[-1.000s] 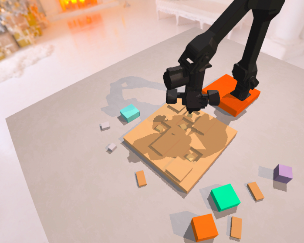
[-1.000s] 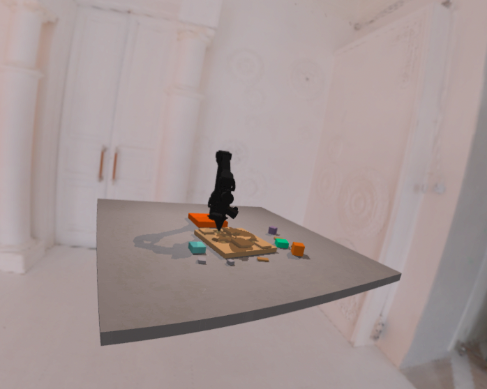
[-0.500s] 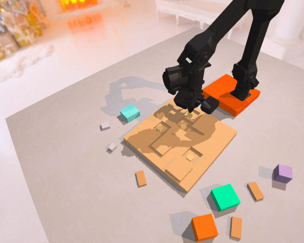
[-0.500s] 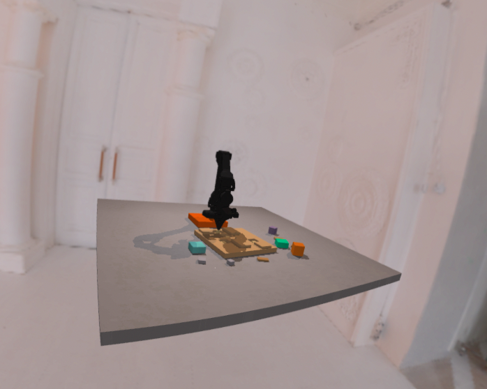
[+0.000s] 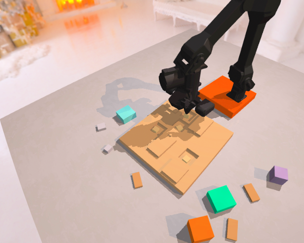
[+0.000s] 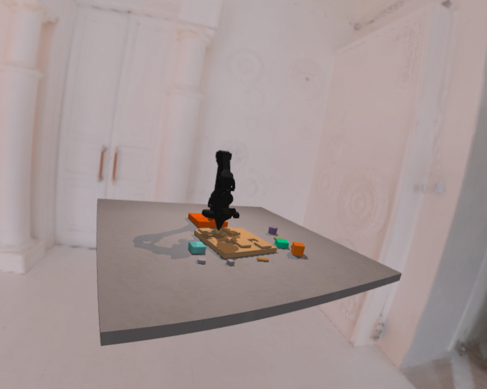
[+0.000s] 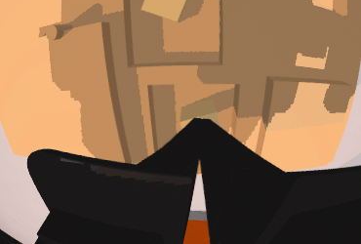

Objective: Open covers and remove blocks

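One grey table carries everything, and a single black robot arm rises from an orange base plate near its far edge. Next in size is the tan puzzle board, lying flat in front of the base plate and partly under the arm's shadow. Three open wells each show a small tan block: one near the board's middle, two farther back. The gripper points straight down over the board's far corner, fingers pressed together with nothing between them, its tip just above or touching the surface; which cannot be told. Scattered on the table around the board are a green block, an orange block, a teal block, a purple cube, and two tiny pale cubes.
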`<move>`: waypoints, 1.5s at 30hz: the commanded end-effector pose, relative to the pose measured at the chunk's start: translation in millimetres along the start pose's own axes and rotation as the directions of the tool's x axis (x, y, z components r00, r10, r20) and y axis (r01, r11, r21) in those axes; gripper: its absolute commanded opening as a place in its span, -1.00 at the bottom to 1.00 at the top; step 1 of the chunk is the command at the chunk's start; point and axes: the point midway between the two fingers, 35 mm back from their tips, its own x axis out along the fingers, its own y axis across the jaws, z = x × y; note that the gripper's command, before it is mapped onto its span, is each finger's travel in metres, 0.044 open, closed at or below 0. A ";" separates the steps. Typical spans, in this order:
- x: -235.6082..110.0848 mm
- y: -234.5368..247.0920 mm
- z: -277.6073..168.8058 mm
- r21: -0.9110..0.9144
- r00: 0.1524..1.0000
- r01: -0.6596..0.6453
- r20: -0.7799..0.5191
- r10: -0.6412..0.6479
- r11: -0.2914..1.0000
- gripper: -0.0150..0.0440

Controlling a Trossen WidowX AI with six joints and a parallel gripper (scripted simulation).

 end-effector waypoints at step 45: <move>10.5 -6.3 10.8 -0.423 1.000 0.000 0.000 0.000 0.906 -0.49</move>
